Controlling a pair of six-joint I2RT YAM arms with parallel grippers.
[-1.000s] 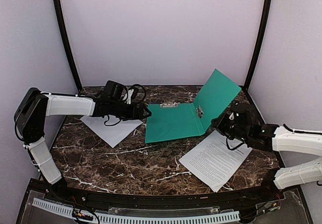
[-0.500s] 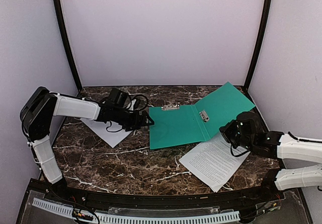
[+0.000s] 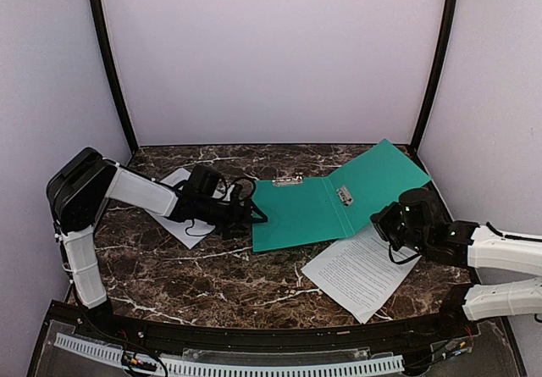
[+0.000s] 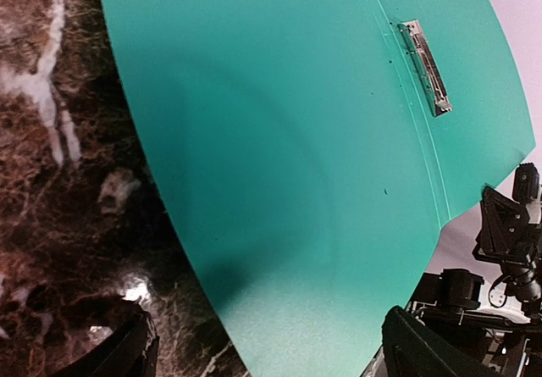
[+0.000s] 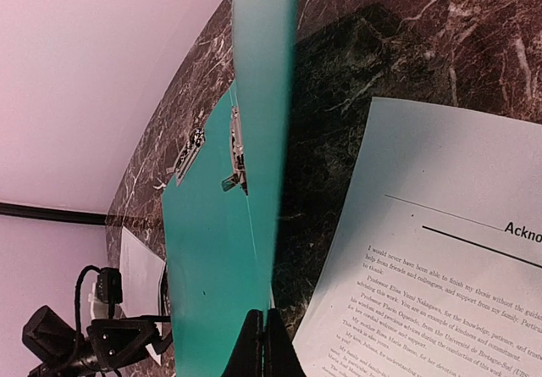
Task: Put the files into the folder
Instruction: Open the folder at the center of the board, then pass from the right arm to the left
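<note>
A: The folder (image 3: 296, 216) lies spread on the marble table (image 3: 212, 275). Its right cover is tilted up, not flat. The right gripper (image 3: 383, 222) is clamped tight on that cover's lower edge.

B: And the left gripper (image 3: 252, 216)?

A: Jaws spread wide, holding nothing, straddling the folder's left edge. I can't tell if either finger touches it.

B: Neither file is in. The right sheet (image 3: 364, 267) is just beside the raised cover. The left sheet (image 3: 193, 231) is beyond the folder's left edge.

A: Risks, as I judge them: it's a thin pinch on slick plastic, so the cover could slip free and swing back over the clip (image 3: 344, 195). A nudge from the left could also slide the whole folder (nothing pins it down).

B: Hard to read?

A: The left arm (image 3: 144, 192) covers much of the left sheet. The right wrist view cuts off the right sheet's far corners — and the pinch itself sits at the frame's bottom edge.
</note>
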